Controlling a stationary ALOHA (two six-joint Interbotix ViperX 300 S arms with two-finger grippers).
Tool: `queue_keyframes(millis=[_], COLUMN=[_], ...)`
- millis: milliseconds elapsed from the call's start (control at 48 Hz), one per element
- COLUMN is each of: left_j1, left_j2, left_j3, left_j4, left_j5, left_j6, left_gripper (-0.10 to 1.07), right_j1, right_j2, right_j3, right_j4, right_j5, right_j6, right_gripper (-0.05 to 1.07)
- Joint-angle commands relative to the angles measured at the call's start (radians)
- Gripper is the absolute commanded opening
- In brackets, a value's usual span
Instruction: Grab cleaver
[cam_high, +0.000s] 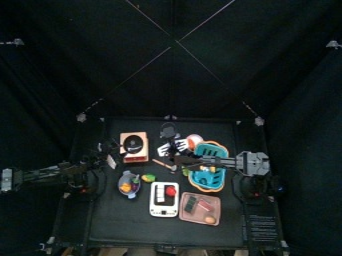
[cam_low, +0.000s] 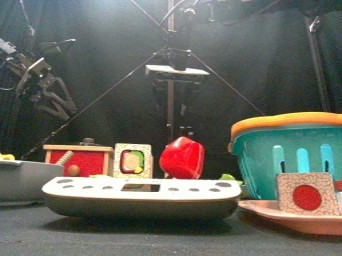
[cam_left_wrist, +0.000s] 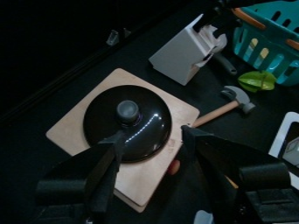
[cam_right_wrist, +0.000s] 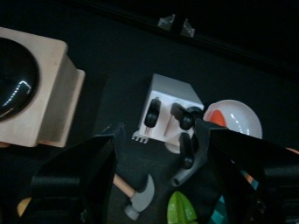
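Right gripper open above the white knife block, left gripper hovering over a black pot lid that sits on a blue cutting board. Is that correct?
Not quite: the board under the black pot lid is pale wood, not blue, as the left wrist view shows. The rest holds: the right gripper is open above the white knife block, and the left gripper hovers over the lid.

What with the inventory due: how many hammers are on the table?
1: the hammer lies on the table between the knife block and the wooden board. Others may be hidden behind bigger things.
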Motion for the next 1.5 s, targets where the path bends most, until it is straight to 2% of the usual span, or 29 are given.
queue_keyframes(millis=[0,104,271,417,1479], left_j1=[-0.002,-0.002,-0.002,-0.002,-0.002], left_j2=[0.002,0.002,0.002,0.002,0.002], left_j3=[-0.015,-0.014,-0.014,-0.014,-0.014], left_j4=[0.003,0.003,0.005,0.005,0.005], left_j5=[-0.002,-0.002,-0.002,-0.002,-0.002], left_j6=[0.002,0.002,0.002,0.002,0.002], left_gripper=[0.9,0.9,0.9,0.9,0.9], right_j1=[-0.009,-0.026,-0.037,-0.051,-0.081], right_j2=[-0.049,-0.051,-0.055,-0.054,-0.002], right_j3=[0.02,0.06,0.083,0.084,0.086], right_j4=[-0.014,-0.009,-0.012,-0.015,0.028], right_j5=[-0.067,-0.133,-0.175,-0.181,-0.189], right_j6=[0.044,0.075,0.1,0.103,0.109], right_gripper=[0.95,0.94,0.87,0.82,0.79])
